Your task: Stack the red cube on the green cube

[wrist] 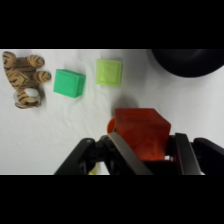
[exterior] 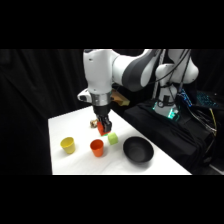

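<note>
My gripper [exterior: 102, 125] [wrist: 150, 146] is shut on the red cube [wrist: 142, 131] [exterior: 101, 129] and holds it above the table. In the wrist view the green cube [wrist: 69, 83] rests on the white table up and to the left of the held cube. It stands apart from it, with a paler yellow-green cube [wrist: 109, 72] to its right. In the side view the green cube is hidden behind the gripper.
A striped tiger toy [wrist: 25, 77] lies left of the green cube. A black bowl [exterior: 138, 150] [wrist: 190, 61] sits at the right. In front stand an orange-red cup [exterior: 97, 148] and a yellow cup [exterior: 68, 145], and the yellow-green cube [exterior: 113, 139] is beside them.
</note>
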